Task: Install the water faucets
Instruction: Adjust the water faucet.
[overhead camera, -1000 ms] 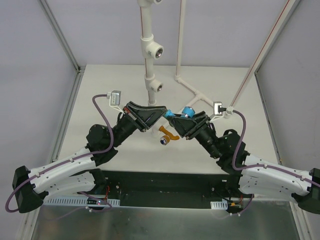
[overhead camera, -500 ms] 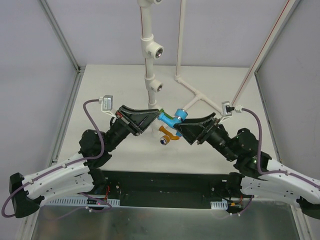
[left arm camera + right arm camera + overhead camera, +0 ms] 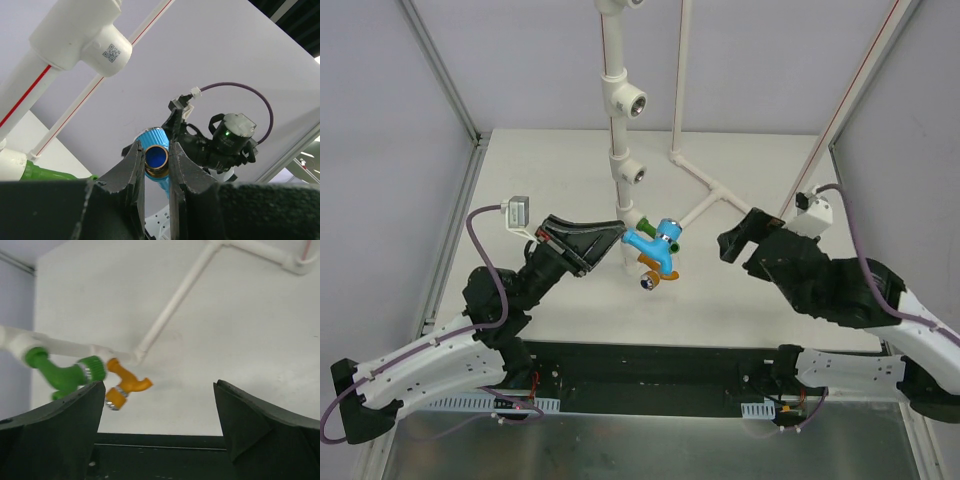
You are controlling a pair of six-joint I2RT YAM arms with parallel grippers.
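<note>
White table (image 3: 750, 165), orange faucet (image 3: 656, 273) on the pipe up front. Just behind it the left gripper (image 3: 619, 233) pinches the blue faucet (image 3: 653, 245) above the table, while the right gripper (image 3: 159, 385) gapes wide, holding nothing. Green faucet (image 3: 60, 373) sits on the pipe (image 3: 617, 130) further back.

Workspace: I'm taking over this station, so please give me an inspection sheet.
Surface: white table.
Job's things: blue faucet held in air; green faucet joined to a pipe fitting; orange faucet joined to the pipe.
Clutter: nothing seen.
Tools: left tool shut on the blue faucet's metal end; right tool open, empty.
Cables: purple cables looping at each wrist.
Surroundings: white pipes with open tees; grey walls.
</note>
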